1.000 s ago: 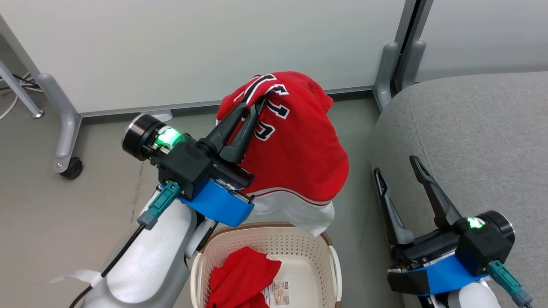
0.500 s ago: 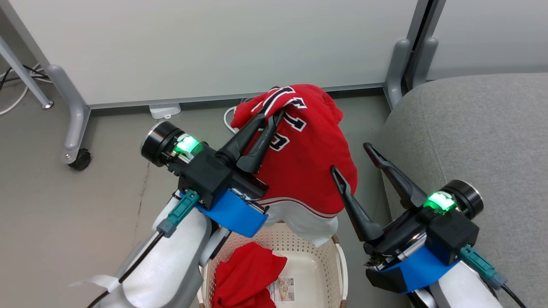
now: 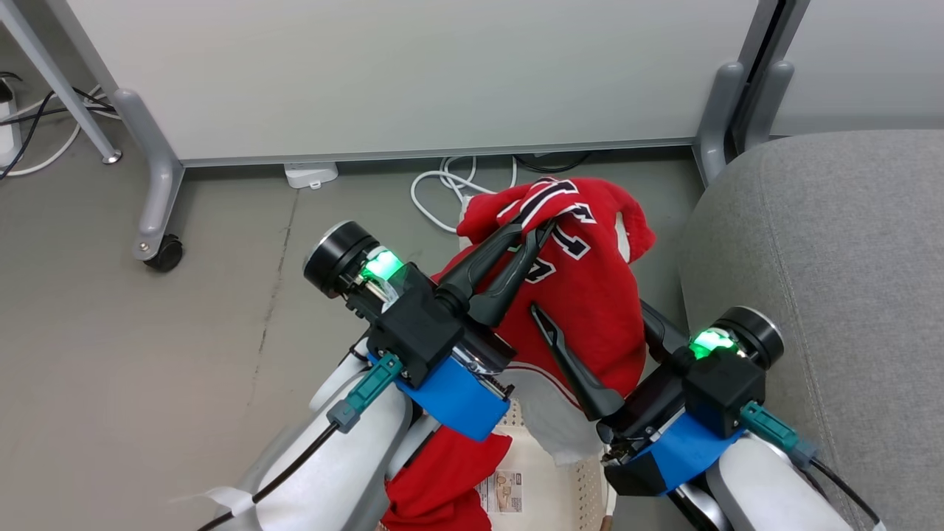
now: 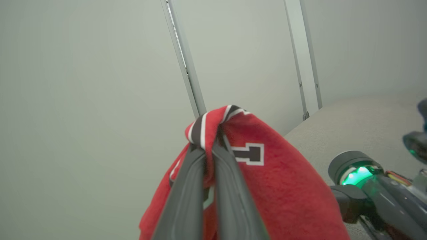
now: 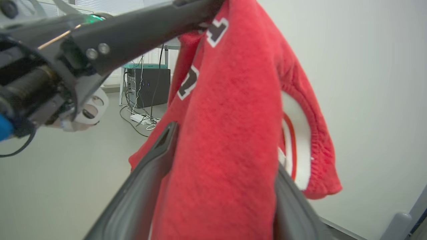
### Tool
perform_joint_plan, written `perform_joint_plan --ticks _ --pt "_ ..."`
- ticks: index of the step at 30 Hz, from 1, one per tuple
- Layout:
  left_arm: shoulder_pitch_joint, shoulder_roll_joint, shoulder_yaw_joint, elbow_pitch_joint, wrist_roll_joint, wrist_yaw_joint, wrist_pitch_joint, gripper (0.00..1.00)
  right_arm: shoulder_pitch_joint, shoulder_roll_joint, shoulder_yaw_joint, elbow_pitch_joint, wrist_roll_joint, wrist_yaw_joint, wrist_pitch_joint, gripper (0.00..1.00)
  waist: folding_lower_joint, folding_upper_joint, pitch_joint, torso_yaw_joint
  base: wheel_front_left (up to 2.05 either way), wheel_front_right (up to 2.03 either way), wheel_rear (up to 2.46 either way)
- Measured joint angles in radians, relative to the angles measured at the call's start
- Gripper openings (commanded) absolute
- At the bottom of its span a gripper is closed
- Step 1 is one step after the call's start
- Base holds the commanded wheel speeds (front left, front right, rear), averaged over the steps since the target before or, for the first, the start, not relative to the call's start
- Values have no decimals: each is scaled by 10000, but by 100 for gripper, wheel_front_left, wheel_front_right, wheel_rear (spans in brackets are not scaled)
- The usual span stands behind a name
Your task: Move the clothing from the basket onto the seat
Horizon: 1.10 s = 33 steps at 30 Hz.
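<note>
My left gripper (image 3: 537, 227) is shut on a fold of a red clothing piece (image 3: 590, 295) with black-and-white lettering, holding it up above the basket (image 3: 584, 483). The fabric hangs down between the spread fingers of my open right gripper (image 3: 590, 317), whose far finger is hidden behind the cloth. In the left wrist view the left gripper (image 4: 208, 150) pinches the striped edge of the garment (image 4: 283, 186). The right wrist view has the cloth (image 5: 227, 116) draped between the right gripper's fingers (image 5: 143, 186). A second red garment (image 3: 442, 479) lies in the basket. The grey seat (image 3: 848, 258) is at the right.
A white partition stands behind, with grey feet and a caster (image 3: 166, 254) at the left. White cables (image 3: 442, 192) and a power strip (image 3: 310, 175) lie on the floor by it. A paper label (image 3: 501, 494) lies in the basket.
The head camera has shifted. My right gripper has swung left from beside the seat, and its open fingers now straddle the hanging garment. The left gripper keeps its hold.
</note>
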Motion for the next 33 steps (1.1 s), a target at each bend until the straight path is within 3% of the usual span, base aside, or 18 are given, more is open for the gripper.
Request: perform_joint_plan --ticks 1,2,3,26,29,33 --pt "0 -17 -21 -12 0 -2 0 0 -8 31 36 88 13 0 -2 96 0 0 3 17 0 0 0" --pt "0 -35 -44 -19 2 -2 0 0 -16 67 58 161 31 0 0 22 0 0 7 31 0 0 0" --pt "0 -48 -59 -19 2 -2 0 0 -21 117 42 167 38 0 0 0 0 0 14 43 0 0 0" --pt "0 -12 -184 151 -94 -19 0 0 55 309 -134 59 171 0 0 0 0 0 145 11 0 0 0" --pt "0 -35 -174 148 -178 -19 0 100 61 311 -161 31 169 0 0 0 0 0 162 19 0 0 0" --pt "-1 -35 -176 153 -178 -19 0 100 63 314 -211 15 167 0 0 0 0 0 190 30 0 0 0"
